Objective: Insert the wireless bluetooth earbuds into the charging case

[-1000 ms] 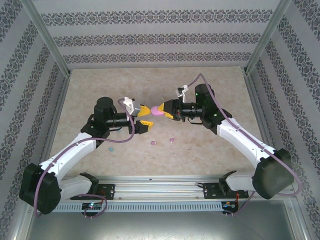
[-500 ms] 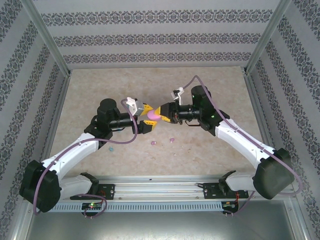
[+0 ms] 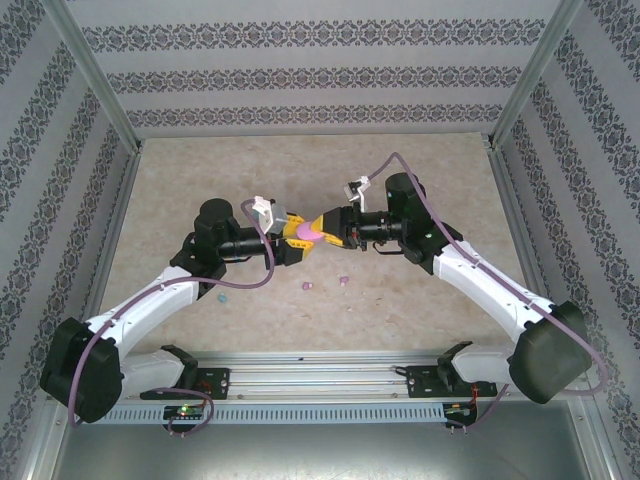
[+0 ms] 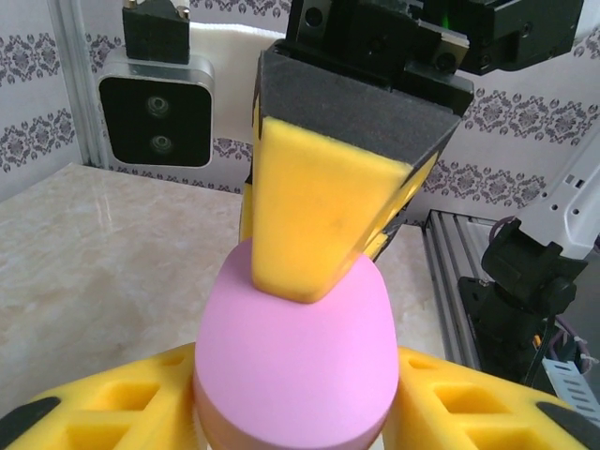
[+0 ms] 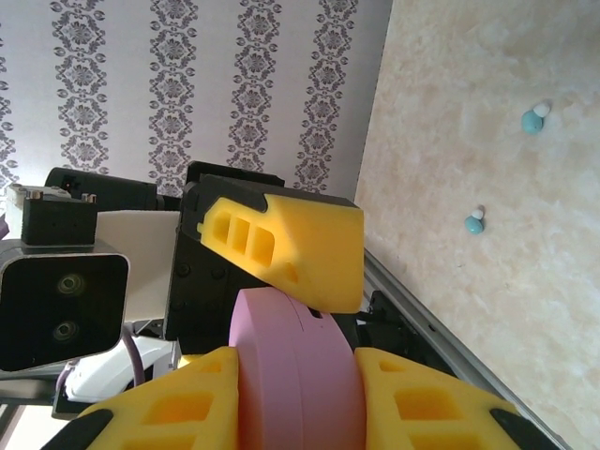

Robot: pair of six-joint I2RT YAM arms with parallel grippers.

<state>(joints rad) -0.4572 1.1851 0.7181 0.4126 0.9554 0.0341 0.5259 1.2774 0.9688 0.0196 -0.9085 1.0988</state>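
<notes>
Both tools meet mid-air over the table (image 3: 400, 170) centre. R tool (image 3: 326, 229) is clamped on the pink charging case (image 3: 313, 233), one finger on each flat face. L tool (image 3: 300, 237) faces it from the opp. side w/ fingers closing around the case's rounded sides, but doesn't grip the case yet. Case is off the table, lid shut. Earbuds lie loose on the table, nearer the arm bases: pale pink earbuds (image 3: 308, 286) just beneath the tools, light blue earbud (image 3: 222, 297) beside the L arm, well apart from the case.

Marbled table (image 3: 200, 180) carries small scattered earbuds (image 3: 308, 285).
</notes>
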